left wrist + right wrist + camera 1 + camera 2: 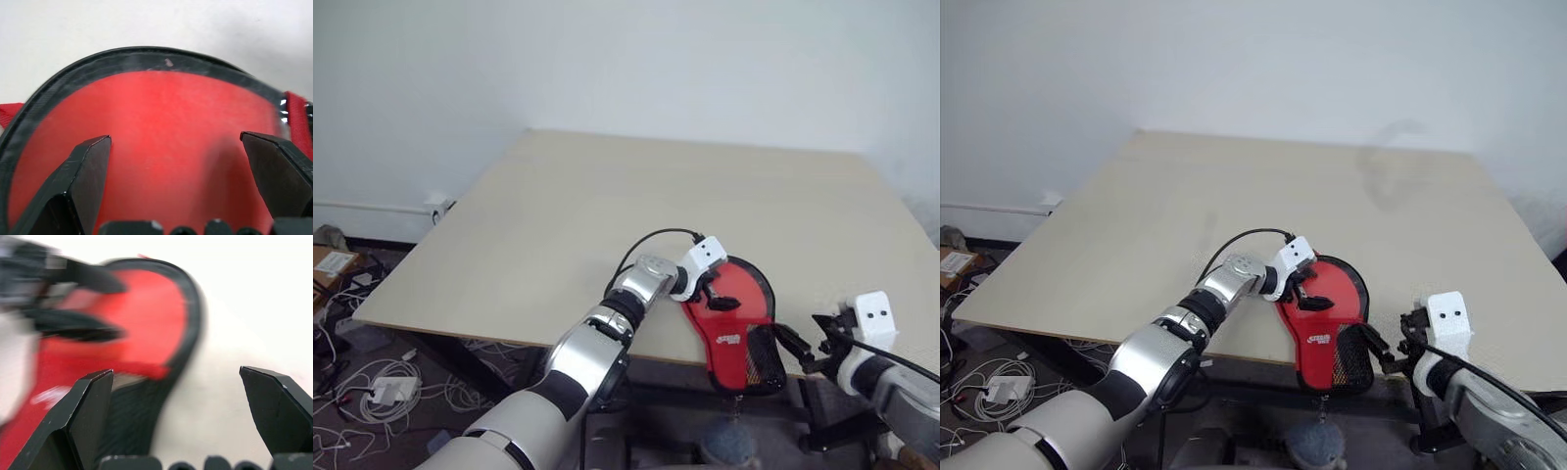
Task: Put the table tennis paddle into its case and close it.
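The soft paddle-shaped red fabric case with black zip edging and a black mesh patch (736, 328) lies flat at the near edge of the pale wooden desk (607, 215), round end away from the robot and narrow handle end overhanging the edge toward it. The table tennis paddle itself cannot be made out, so it is presumably inside; whether the zip is fully closed is hard to tell.

The left end effector (718, 296) rests over the round red face with its black fingers spread wide and nothing held between them. In the left wrist view the fingertips (90, 161) frame bare red fabric, which reads as pinning the case so it cannot slide off.

The right end effector (800, 345) is moving quickly just beside the narrow mesh end, also fully spread and holding nothing, likely moving there to work the zip near the handle.
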{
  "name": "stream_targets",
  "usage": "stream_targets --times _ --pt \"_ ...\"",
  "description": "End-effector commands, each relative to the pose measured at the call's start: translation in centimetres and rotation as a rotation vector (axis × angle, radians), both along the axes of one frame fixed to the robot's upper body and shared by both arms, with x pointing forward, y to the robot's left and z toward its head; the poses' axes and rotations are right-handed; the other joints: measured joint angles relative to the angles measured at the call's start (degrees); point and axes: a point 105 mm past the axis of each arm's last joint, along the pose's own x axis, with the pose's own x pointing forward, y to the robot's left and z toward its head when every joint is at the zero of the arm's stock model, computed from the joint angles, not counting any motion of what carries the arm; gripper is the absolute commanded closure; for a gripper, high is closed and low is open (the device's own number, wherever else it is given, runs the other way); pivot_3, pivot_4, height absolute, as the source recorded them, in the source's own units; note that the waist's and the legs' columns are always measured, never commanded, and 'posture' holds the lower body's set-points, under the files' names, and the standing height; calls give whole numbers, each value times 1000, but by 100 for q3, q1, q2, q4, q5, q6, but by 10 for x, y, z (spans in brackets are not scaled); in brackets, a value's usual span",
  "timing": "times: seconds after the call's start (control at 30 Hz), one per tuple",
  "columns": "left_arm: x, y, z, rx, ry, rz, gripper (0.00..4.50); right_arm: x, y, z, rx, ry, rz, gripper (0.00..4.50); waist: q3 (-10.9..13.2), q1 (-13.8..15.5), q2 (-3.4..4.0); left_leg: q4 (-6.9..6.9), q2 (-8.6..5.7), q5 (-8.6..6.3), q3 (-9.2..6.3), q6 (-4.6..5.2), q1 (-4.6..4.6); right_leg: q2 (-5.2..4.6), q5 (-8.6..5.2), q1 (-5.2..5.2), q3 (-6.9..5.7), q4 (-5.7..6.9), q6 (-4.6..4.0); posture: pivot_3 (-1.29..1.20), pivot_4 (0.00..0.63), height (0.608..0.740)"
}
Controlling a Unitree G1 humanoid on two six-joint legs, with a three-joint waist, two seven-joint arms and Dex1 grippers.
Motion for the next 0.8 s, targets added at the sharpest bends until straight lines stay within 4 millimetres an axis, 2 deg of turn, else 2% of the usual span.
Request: stream_targets --times 0.03,0.23,0.3,0.47,0.6,0.8 --pt "-1 6 1 -9 61 -21 0 20 -1 -2 -5 -23 -31 17 -3 -3 11 -3 0 1 -1 2 -3 2 0 -3 0 0 0 0 0 740" --pt "8 23 24 -84 80 -43 0 54 -2 -20 32 27 -89 17 13 -22 31 -6 0 5 1 9 -15 8 8 -8 6 3 13 0 0 740" --pt "10 27 30 -107 91 -50 0 59 -2 -24 43 41 -96 17 16 -16 34 -7 0 6 2 10 -19 7 8 -11 6 3 14 0 0 740" --pt "20 42 47 -154 74 -30 0 66 12 -26 56 50 -33 17 18 -16 38 -8 0 7 -2 11 -32 9 10 -21 6 4 16 0 0 740" --pt "27 55 59 -183 62 -12 0 69 19 -30 55 71 5 817 18 -52 38 -7 0 8 -3 12 -31 11 10 -22 6 9 16 0 0 740" --pt "31 78 53 -157 66 42 0 78 33 -19 140 31 59 2905 19 -151 39 -5 0 9 -6 14 -21 11 11 -10 6 11 16 0 0 740"
